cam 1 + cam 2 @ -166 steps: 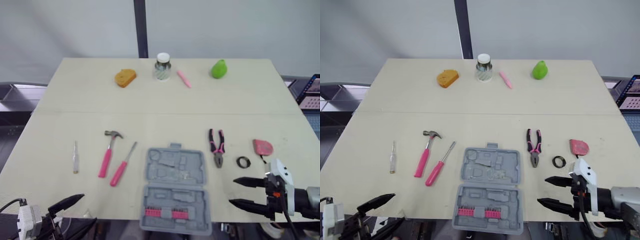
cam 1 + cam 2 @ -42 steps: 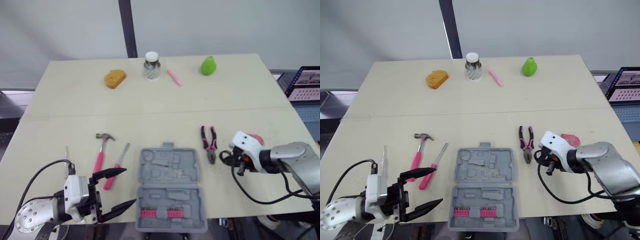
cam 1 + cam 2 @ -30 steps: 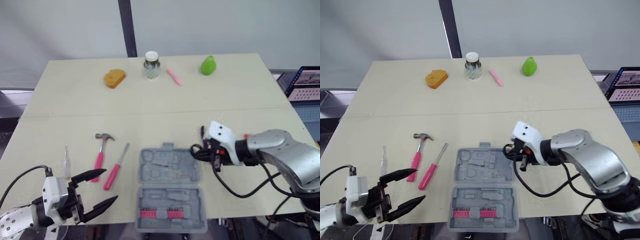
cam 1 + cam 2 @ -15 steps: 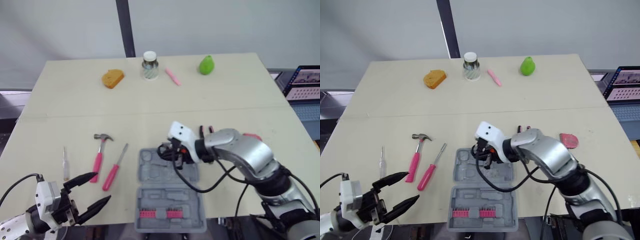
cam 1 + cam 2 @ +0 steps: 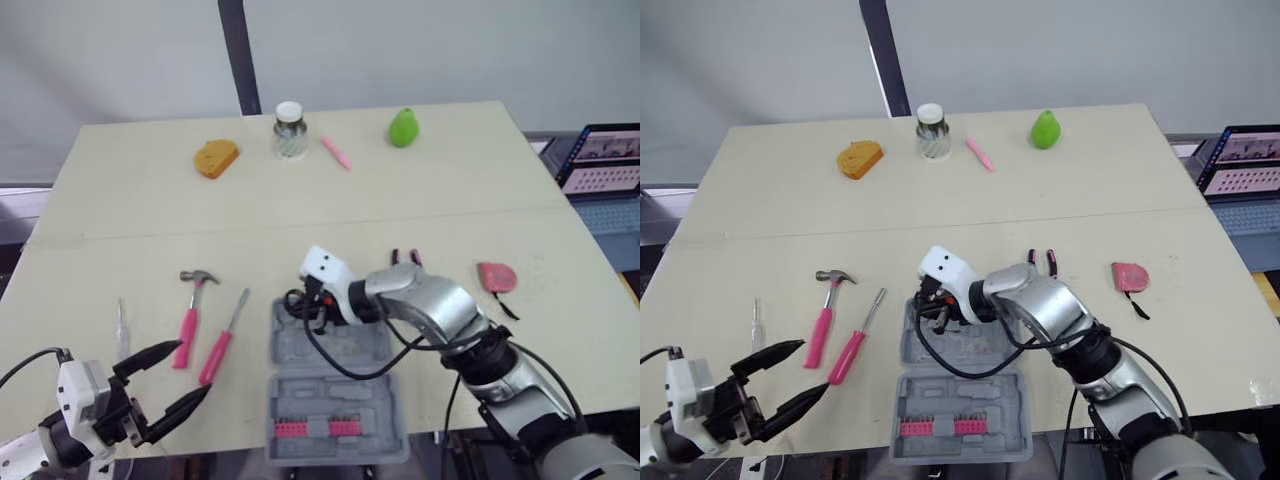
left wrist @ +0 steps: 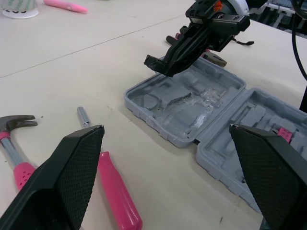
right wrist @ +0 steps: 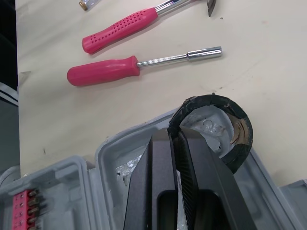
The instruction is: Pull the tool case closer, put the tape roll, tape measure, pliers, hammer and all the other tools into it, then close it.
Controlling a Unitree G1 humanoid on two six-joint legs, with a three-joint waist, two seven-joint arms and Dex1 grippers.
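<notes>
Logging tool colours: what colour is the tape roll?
Black tape roll, clearest in the right wrist view.

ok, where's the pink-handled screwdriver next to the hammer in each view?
Left eye view: the pink-handled screwdriver lies between the hammer and the tool case.
Right eye view: same spot, on the case's left.
Left wrist view: close up, between hammer and case, metal tip pointing away from the camera.
Right wrist view: lying beyond the tape roll clamped in the right gripper.
Shared landmark: the grey tool case.
</notes>
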